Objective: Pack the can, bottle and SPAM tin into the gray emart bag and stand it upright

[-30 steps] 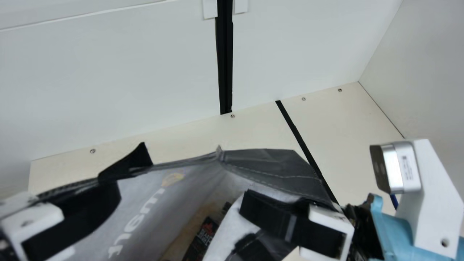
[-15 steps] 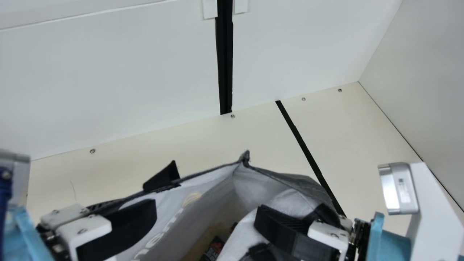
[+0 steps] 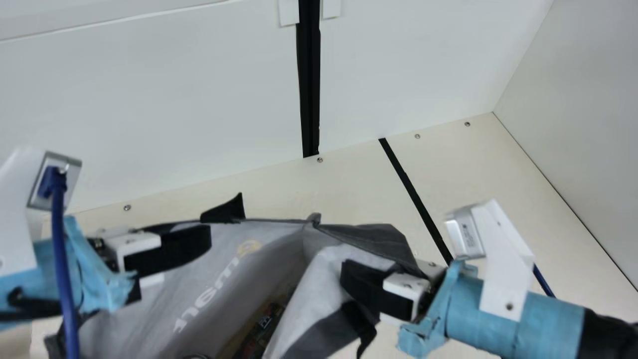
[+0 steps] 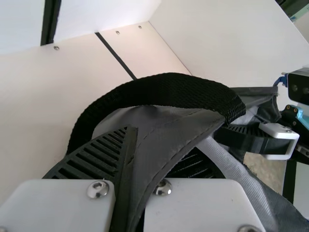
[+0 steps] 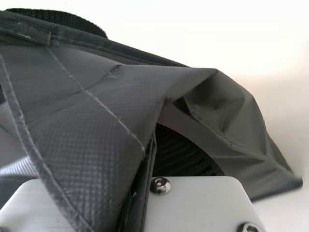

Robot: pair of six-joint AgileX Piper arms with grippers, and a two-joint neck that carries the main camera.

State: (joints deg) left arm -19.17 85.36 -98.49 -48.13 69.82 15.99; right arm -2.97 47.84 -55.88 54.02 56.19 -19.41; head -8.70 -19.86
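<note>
The gray emart bag [image 3: 214,299] hangs open-mouthed between both grippers in the main view. My left gripper [image 3: 172,249] is shut on its left rim; in the left wrist view the left gripper [image 4: 133,179] pinches the gray fabric [image 4: 164,140] beneath a black strap handle [image 4: 159,89]. My right gripper [image 3: 371,286] is on the opposite side, and in the right wrist view the right gripper [image 5: 145,181] is shut on folded bag fabric [image 5: 91,106]. Deep inside the bag lies a dark item with coloured print [image 3: 261,324], partly hidden; which item it is, I cannot tell.
Behind the bag, the cream table [image 3: 279,194] runs to a white back wall [image 3: 149,114], with another wall [image 3: 578,124] at the right. A black strip [image 3: 413,194] crosses the table right of the bag.
Both arms have shifted, my left one coming further into view and my right one moving leftward lately. The bag's mouth has moved and reshaped with them, both grippers keeping hold.
</note>
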